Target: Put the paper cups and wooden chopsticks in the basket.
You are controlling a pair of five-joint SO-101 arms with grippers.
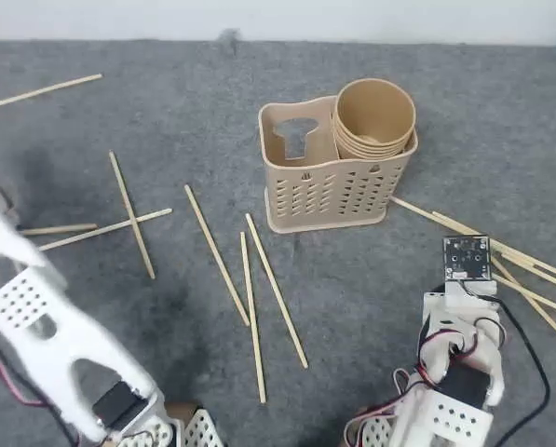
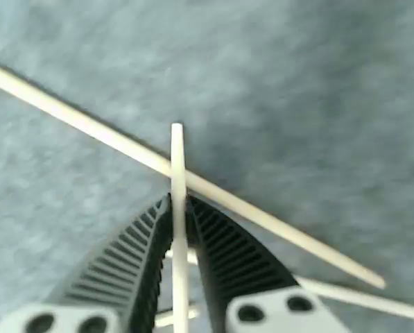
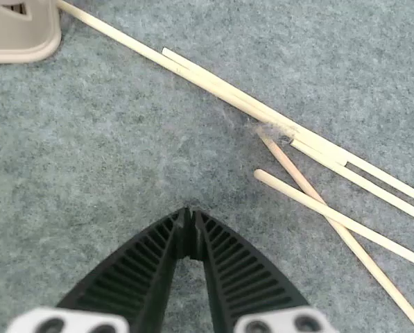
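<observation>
Clamping one chopstick (image 2: pixel 177 149) is the left claw (image 2: pixel 179 202).

Readable text: none on any surface.
Beige perforated plastic basket (image 1: pixel 329 191), far centre: its walls show rows of slot holes and no lettering.
Stack of brown paper cups (image 1: pixel 375 112), in the basket's right compartment: plain sides, no print to be seen.
Small black square board (image 1: pixel 467 256), on the near right arm: a few pale dots, too small to read as characters.
</observation>
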